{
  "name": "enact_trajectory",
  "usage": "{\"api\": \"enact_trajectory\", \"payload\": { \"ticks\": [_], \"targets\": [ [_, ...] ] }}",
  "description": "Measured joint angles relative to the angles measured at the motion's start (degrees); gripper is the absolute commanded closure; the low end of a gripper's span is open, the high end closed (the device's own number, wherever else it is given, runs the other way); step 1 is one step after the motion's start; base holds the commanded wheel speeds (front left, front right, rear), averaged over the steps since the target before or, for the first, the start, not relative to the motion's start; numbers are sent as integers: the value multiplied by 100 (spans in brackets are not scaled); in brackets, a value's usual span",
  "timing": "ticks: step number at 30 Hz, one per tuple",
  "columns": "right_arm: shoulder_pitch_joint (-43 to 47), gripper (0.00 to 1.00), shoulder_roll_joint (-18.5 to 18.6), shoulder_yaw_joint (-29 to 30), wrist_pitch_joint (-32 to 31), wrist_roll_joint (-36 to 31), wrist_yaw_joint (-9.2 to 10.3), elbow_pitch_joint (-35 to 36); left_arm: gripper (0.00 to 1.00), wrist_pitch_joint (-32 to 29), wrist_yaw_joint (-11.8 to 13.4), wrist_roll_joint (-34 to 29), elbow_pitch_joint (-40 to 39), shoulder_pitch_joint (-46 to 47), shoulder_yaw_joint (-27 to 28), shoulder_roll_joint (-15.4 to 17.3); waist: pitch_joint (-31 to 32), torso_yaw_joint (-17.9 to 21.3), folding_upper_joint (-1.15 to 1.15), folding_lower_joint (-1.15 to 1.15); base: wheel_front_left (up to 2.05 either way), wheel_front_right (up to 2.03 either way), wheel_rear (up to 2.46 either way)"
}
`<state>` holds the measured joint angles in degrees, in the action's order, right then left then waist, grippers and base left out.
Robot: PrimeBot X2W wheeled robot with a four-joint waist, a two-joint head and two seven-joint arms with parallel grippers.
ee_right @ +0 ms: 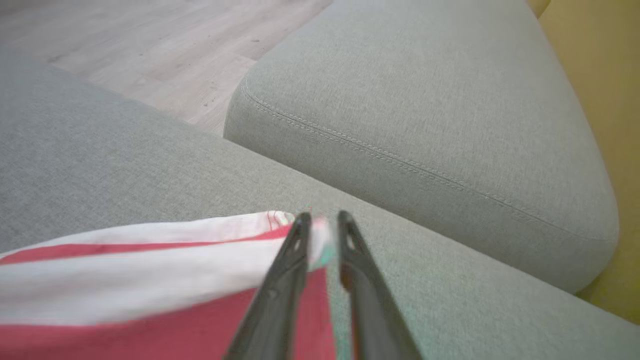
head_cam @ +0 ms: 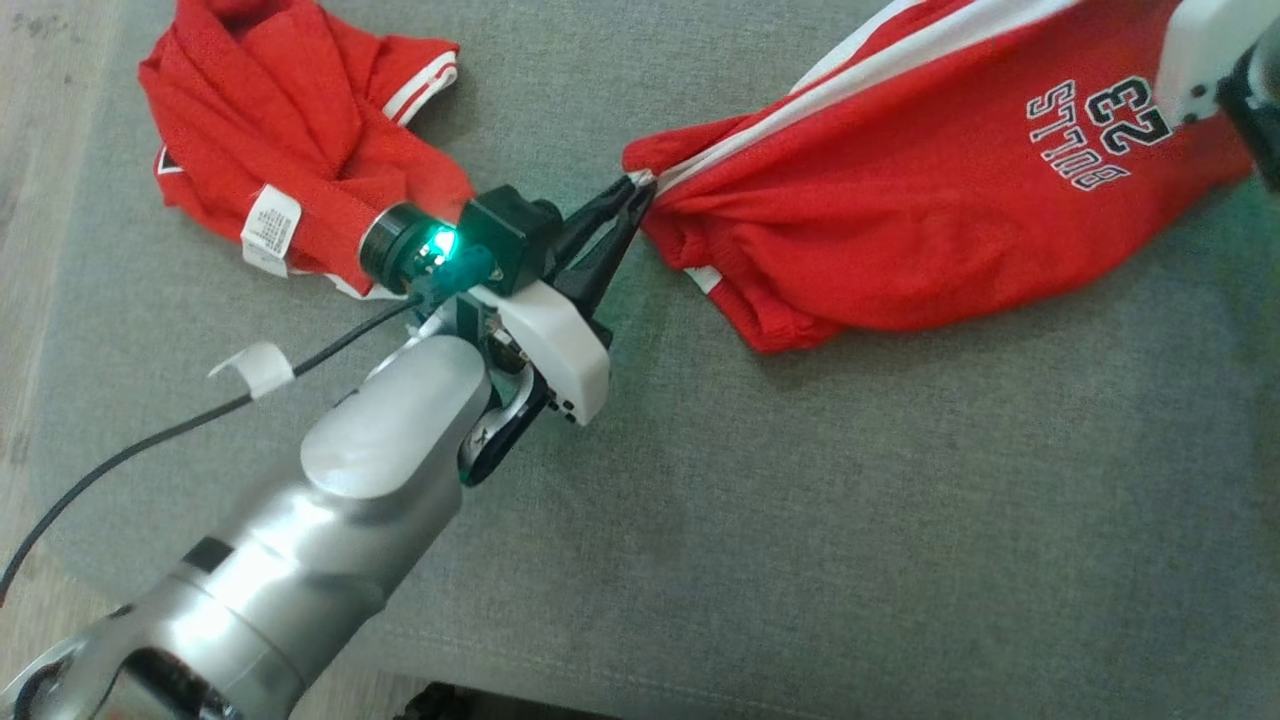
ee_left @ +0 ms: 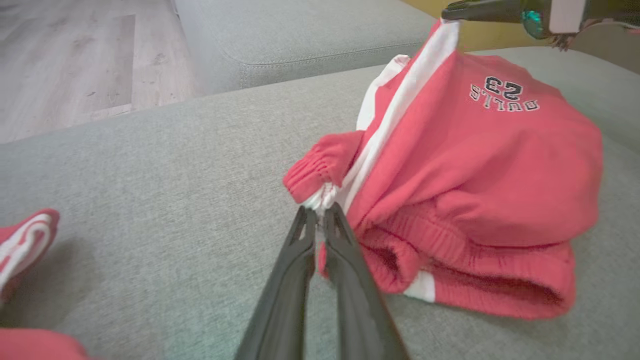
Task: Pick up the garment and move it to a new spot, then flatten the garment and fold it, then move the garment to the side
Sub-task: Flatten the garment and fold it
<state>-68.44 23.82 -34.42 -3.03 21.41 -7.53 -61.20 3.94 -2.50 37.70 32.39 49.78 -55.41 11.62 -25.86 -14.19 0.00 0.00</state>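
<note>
Left claw (ee_left: 317,211) pinches red garment (ee_left: 480,165) at its nearest corner.

A soft, matt red knit garment (head_cam: 900,200) on a coarse-woven grey cloth sofa (head_cam: 800,500); the left forearm (head_cam: 300,560) gleams in smooth metal, the left claw (head_cam: 640,186) is matt black plastic; the floor (ee_left: 75,60), pale wood grain.
</note>
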Motion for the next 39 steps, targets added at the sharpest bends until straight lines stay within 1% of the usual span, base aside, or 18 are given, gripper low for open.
{"api": "enact_trajectory", "payload": {
  "ticks": [1, 2, 3, 7, 9, 13, 15, 16, 20, 23, 26, 30, 32, 36, 39],
  "targets": [
    [-52, 0, -7, 26, 68, -21, 0, -97, 52, 26, 7, 0, 70, 31, 0, -29, -11, -12, 0, 0, 0, 0, 0],
    [-92, 0, -19, 41, 137, -33, 0, -178, 4, 53, 10, 0, 119, 58, 2, -41, -14, -20, 0, 1, 0, 0, 0],
    [-128, 0, -46, 63, 215, -33, 0, -266, 0, 86, 20, 0, 179, 74, 3, -54, -7, -24, 0, 1, 0, 0, 0],
    [-158, 0, -178, 158, 626, -32, 0, -488, 0, 243, 103, 4, 455, 75, 24, -85, 103, -22, 0, 0, 0, 0, 0],
    [-158, 0, -177, 163, 953, -90, 0, -544, 0, 323, 134, 4, 571, 60, 33, -91, 201, -14, 0, 0, 0, 0, 0],
    [-104, 0, -225, 247, 1332, 31, 0, -665, 0, 532, 197, 80, 737, -43, 165, -94, 455, 23, 0, 0, 0, 0, 0],
    [94, 0, -352, 343, 1547, 264, 0, -636, 0, 801, 367, 81, 759, -183, 253, -46, 695, 81, 0, -1, 0, 0, 0],
    [94, 0, -352, 343, 1547, 264, 0, -636, 0, 801, 367, 81, 759, -183, 253, -46, 695, 81, 0, -1, 0, 0, 0],
    [587, 0, -528, 487, 1693, 594, 0, -376, 0, 1010, 705, 80, 597, -413, 614, 114, 1038, 205, 0, -1, 0, 0, 0],
    [1029, 0, -687, 584, 1726, 769, 0, 44, 0, 1036, 989, 45, 205, -717, 993, 285, 1290, 342, 0, -1, 0, 0, 0],
    [1569, 0, -809, 901, 1740, 857, 0, 737, 0, 1059, 1281, -257, -505, -1202, 1502, 458, 1522, 506, 0, -2, 0, 0, 0],
    [2514, 0, -1074, 1430, 1741, 816, 0, 1573, 0, 1070, 1508, -627, -1295, -2117, 2049, 603, 1774, 761, 0, -1, 0, 0, 0],
    [3116, 0, -1262, 1779, 1740, 680, 0, 1987, 0, 1069, 1562, -773, -1605, -2616, 2274, 610, 1884, 882, 0, -2, 0, 0, 0],
    [4324, 0, -1696, 2402, 1740, 290, 0, 2752, 0, 1069, 1558, -971, -1997, -3473, 2651, 573, 2045, 1099, 0, -1, 0, 0, 0],
    [5136, 0, -1927, 2663, 1740, 69, 0, 3234, 0, 1069, 1448, -1149, -2140, -3958, 2847, 508, 2120, 1206, 0, -2, 0, 0, 0]
  ]
}}
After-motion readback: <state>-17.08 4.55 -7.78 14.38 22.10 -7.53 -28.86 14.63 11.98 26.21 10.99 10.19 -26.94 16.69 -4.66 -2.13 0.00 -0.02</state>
